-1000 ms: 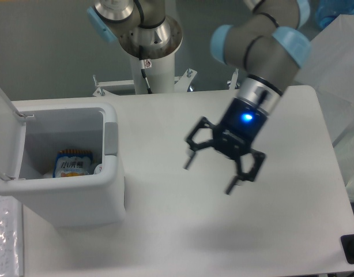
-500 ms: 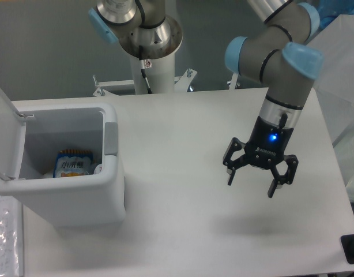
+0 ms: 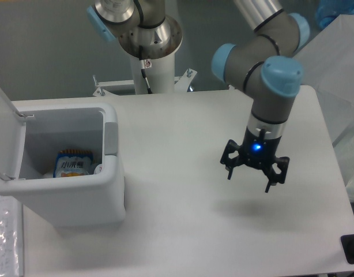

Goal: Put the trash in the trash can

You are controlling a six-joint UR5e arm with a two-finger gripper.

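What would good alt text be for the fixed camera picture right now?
A robot arm's open, empty gripper hangs over the right side of a white table. At left stands a white trash can with its lid up, and a blue-and-orange snack packet lies inside it.

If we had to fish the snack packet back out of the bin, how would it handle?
Probably floppy and light: the snack packet looks flat and thin. Its printed film likely is slick. It leans by the trash can wall, so the open gripper would have little room.
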